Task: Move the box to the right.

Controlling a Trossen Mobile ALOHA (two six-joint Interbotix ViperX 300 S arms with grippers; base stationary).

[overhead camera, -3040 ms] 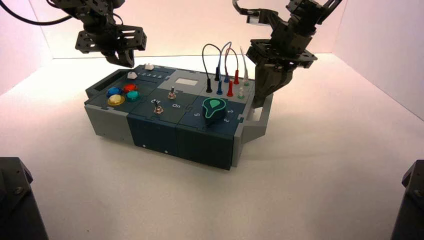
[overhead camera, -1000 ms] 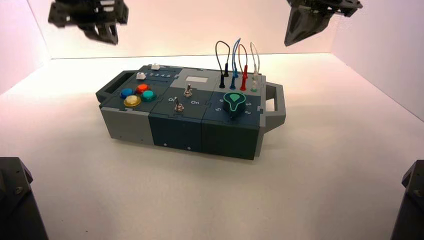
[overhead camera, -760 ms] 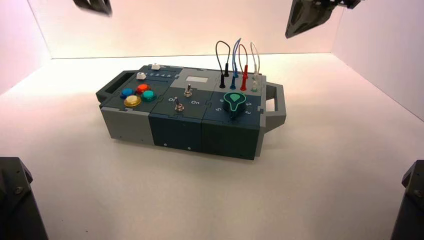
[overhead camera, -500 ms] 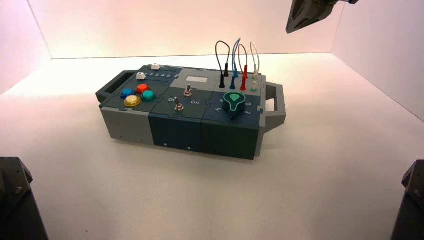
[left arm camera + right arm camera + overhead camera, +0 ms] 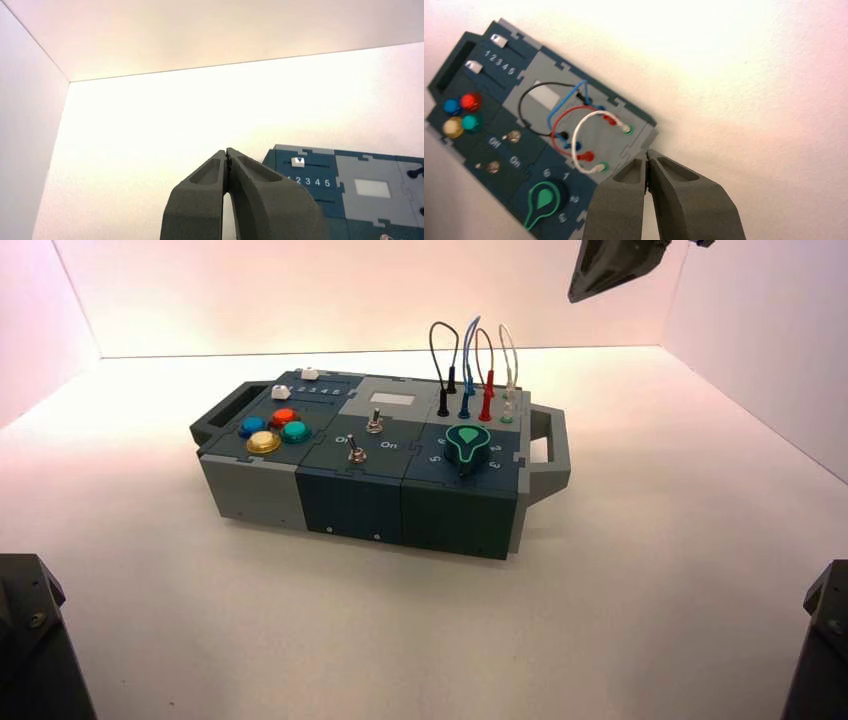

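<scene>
The box, dark blue and grey, lies flat on the white table with a handle at each end, and no gripper touches it. On its top are coloured buttons, two toggle switches, a green dial and looped wires. My right gripper hangs high above the box's right end; in its wrist view it is shut and empty, with the box far below. My left gripper is out of the high view; its wrist view shows it shut and empty, raised beside the box's slider corner.
White walls close in the table at the back and on both sides. Dark arm bases stand at the near left corner and near right corner.
Since three seconds ago the box has shifted right and turned a little. The right gripper has left the right handle and risen. The left arm has risen out of the high view.
</scene>
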